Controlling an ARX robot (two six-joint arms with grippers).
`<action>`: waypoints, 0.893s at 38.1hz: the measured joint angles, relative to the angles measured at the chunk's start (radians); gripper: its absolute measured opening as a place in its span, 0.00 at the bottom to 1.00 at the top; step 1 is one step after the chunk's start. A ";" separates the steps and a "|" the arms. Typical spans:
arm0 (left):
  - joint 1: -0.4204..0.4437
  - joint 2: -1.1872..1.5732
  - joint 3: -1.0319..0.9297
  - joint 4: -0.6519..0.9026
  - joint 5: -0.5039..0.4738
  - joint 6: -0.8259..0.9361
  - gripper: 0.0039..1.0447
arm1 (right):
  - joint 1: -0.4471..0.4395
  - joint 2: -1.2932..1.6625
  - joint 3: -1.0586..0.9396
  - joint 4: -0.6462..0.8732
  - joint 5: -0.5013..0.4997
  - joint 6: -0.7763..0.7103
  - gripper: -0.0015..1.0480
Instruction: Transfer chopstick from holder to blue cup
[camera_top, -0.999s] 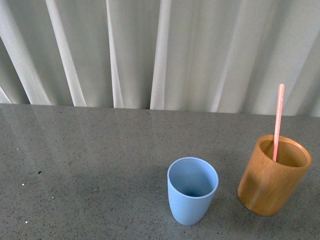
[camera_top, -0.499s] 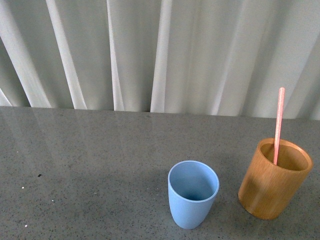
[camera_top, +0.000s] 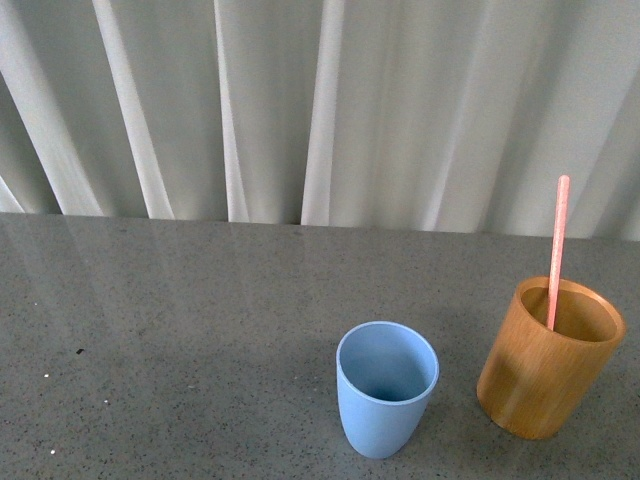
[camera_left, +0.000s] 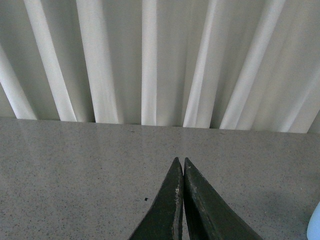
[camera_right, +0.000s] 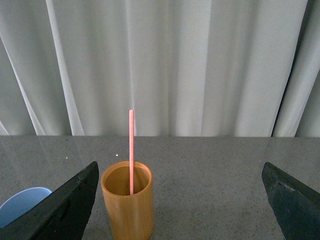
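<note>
Front view shows no recent change: the chopstick (camera_top: 556, 250) stays in the holder (camera_top: 545, 385), and the blue cup (camera_top: 385, 410) near the holder is empty. The right gripper (camera_right: 180, 172) is wide open, the left gripper (camera_left: 180, 165) is closed empty, and the transfer is not started.

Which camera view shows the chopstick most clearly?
The right wrist view: the chopstick appears close and centred, standing in the holder. The front view shows it too, but near the picture's edge. The left wrist view does not show it.
</note>
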 joint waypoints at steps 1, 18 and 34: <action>0.000 -0.009 0.000 -0.008 0.000 0.000 0.03 | 0.000 0.000 0.000 0.000 0.000 0.000 0.90; 0.000 -0.257 0.000 -0.261 0.003 0.000 0.03 | 0.000 0.000 0.000 0.000 0.000 0.000 0.90; 0.000 -0.257 0.000 -0.264 0.002 -0.001 0.39 | 0.000 0.000 0.000 0.000 0.000 0.000 0.90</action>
